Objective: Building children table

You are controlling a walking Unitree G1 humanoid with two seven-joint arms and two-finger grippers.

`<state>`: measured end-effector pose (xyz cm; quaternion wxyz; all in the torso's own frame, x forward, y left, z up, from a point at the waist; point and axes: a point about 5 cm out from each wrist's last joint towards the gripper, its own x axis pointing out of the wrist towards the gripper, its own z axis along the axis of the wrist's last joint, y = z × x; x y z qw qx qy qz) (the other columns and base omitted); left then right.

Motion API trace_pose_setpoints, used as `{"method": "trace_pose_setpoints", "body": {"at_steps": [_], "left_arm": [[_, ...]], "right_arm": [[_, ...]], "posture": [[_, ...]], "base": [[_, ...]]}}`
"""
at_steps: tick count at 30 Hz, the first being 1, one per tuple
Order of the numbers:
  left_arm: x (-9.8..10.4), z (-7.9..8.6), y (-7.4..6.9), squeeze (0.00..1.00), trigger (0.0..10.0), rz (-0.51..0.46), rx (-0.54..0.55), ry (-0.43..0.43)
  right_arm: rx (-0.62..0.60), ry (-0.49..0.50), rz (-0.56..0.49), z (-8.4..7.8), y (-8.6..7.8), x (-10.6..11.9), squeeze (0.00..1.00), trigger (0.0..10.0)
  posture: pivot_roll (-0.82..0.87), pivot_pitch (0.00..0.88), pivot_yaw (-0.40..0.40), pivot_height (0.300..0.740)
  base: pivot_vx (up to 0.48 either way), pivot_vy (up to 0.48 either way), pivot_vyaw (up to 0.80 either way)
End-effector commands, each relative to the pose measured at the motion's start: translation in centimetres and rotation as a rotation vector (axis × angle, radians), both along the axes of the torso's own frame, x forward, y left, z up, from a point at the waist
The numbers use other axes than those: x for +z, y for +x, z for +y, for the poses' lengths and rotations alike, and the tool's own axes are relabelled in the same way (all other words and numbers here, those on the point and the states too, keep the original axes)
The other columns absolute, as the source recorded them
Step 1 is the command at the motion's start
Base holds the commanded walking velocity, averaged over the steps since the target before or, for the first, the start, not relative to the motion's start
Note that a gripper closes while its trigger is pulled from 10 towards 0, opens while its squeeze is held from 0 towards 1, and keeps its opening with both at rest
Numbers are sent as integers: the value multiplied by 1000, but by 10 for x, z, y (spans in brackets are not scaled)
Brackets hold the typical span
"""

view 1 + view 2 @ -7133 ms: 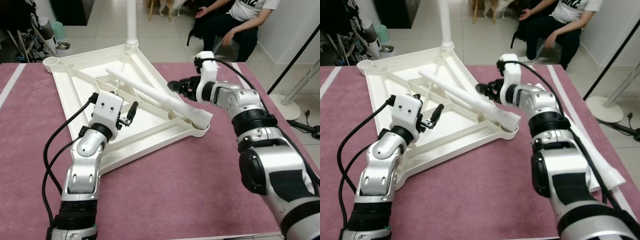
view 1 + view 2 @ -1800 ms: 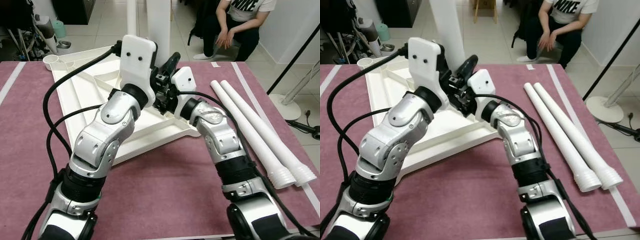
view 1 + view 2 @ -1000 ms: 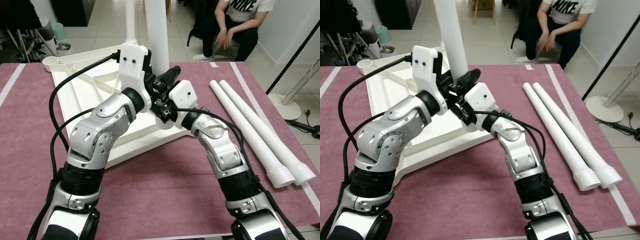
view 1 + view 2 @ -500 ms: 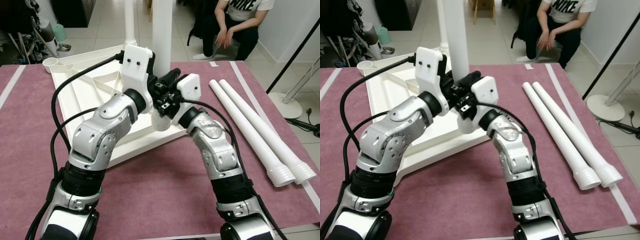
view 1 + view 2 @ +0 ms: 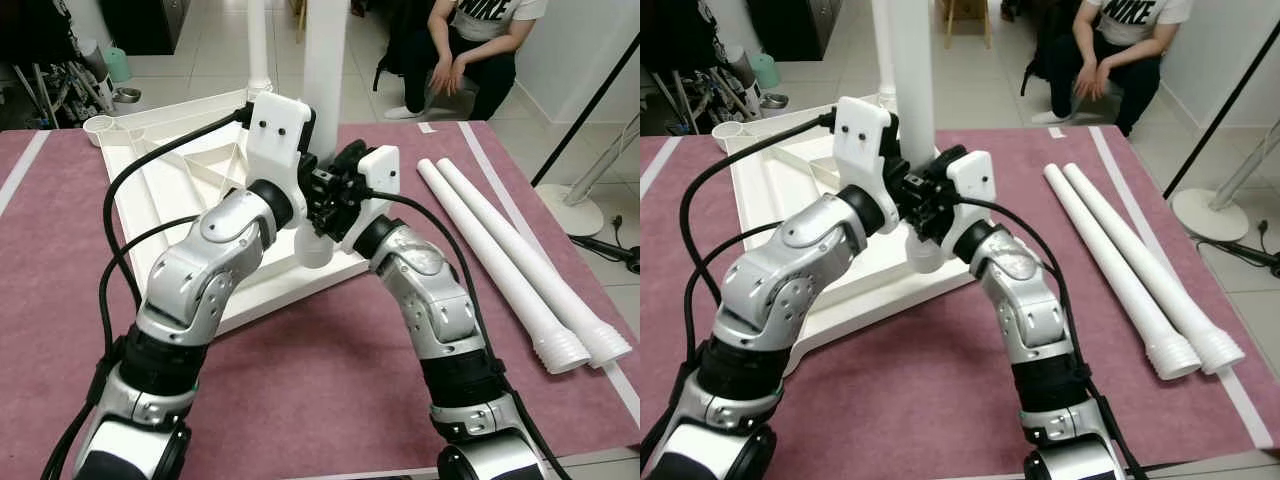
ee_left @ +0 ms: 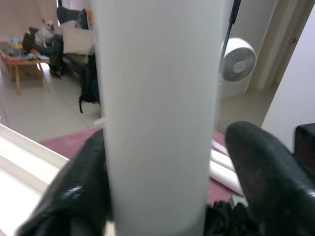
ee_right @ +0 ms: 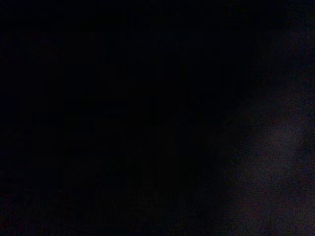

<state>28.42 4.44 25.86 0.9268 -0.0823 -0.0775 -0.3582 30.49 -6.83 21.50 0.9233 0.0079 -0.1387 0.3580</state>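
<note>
The white tabletop [image 5: 150, 215] lies upside down on the maroon surface. A white table leg [image 5: 325, 90] stands upright over the tabletop's near right corner, its lower end [image 5: 313, 248] in the air, clear of the rim. My left gripper [image 5: 316, 192] is shut on this leg from the left; in the left wrist view the leg [image 6: 157, 113] fills the gap between the black fingers [image 6: 261, 167]. My right gripper [image 5: 338, 188] is shut on the same leg from the right, close against the left one. The right wrist view is dark.
Another white leg [image 5: 258, 45] stands at the tabletop's far corner. Two loose legs [image 5: 510, 270] lie side by side on the right of the maroon surface. A person [image 5: 470, 40] crouches on the tiled floor beyond. A round stand base [image 5: 575, 210] is at the right.
The held leg has gone from lying across the tabletop to upright. Both wrists have risen a little and closed in around it.
</note>
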Motion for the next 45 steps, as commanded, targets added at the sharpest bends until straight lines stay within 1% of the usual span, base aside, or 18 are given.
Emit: {"method": "trace_pose_setpoints", "body": {"at_steps": [1,2,8,12,13,16,17,18,21,23,24,27,30,41,42,43,44,45], "left_arm": [[7,-4,-15,749,10000,-30,-211,-43],[10,1,-18,0,10000,-18,-254,-85],[14,22,-20,0,10000,4,-292,-192],[9,58,2,0,10000,70,-44,-306],[9,58,2,0,10000,70,-44,-306],[-1,68,7,0,10000,72,70,-218],[-10,67,6,0,10000,57,106,-86],[-10,67,6,0,10000,57,106,-86],[-55,59,1,0,10000,68,137,374],[-55,59,1,0,10000,68,137,374],[-72,55,-3,0,10000,83,107,478],[-90,50,-7,0,10000,127,56,535],[-122,27,-13,0,10000,180,-95,629],[-141,7,2,0,10000,150,-127,767],[-144,8,4,0,9137,153,-109,784],[-146,9,5,0,7294,158,-104,801],[-146,9,5,0,7294,158,-104,801],[-149,10,6,0,3922,165,-100,816]], "right_arm": [[-49,-29,-39,-3,5,4,0,10000],[-91,-43,-51,-8,9,4,0,10000],[-183,-59,-54,-26,19,6,0,10000],[-271,-70,-69,-57,20,10,0,10000],[-271,-70,-69,-57,20,10,0,10000],[-305,-73,-88,-72,14,11,0,10000],[-322,-75,-102,-76,12,11,0,10000],[-322,-75,-102,-76,12,11,0,10000],[-347,-61,-132,-81,7,13,0,10000],[-347,-61,-132,-81,7,13,0,10000],[-344,-54,-136,-80,6,11,0,10000],[-343,-50,-136,-79,6,7,0,10000],[-349,-39,-140,-78,12,1,0,10000],[-335,-30,-153,-68,16,2,0,10000],[-337,-28,-153,-68,16,2,0,10000],[-338,-25,-155,-68,15,2,0,10000],[-338,-25,-155,-68,15,2,0,10000],[-340,-24,-157,-68,15,2,0,10000]], "posture": [[56,0,59,740],[51,0,60,740],[49,0,62,740],[53,0,58,740],[53,0,58,740],[53,0,59,740],[52,0,61,740],[52,0,61,740],[35,0,75,740],[35,0,75,740],[29,0,79,740],[21,0,83,740],[7,0,85,740],[4,0,91,740],[1,0,95,740],[1,0,95,740],[1,0,95,740],[0,0,98,740]], "base": [[0,0,0],[0,0,0],[0,0,0],[0,0,0],[0,0,0],[0,0,0],[0,0,0],[0,0,0],[0,0,0],[0,0,0],[0,0,0],[0,0,0],[0,0,0],[0,0,0],[0,0,0],[0,0,0],[0,0,0],[0,0,0]]}}
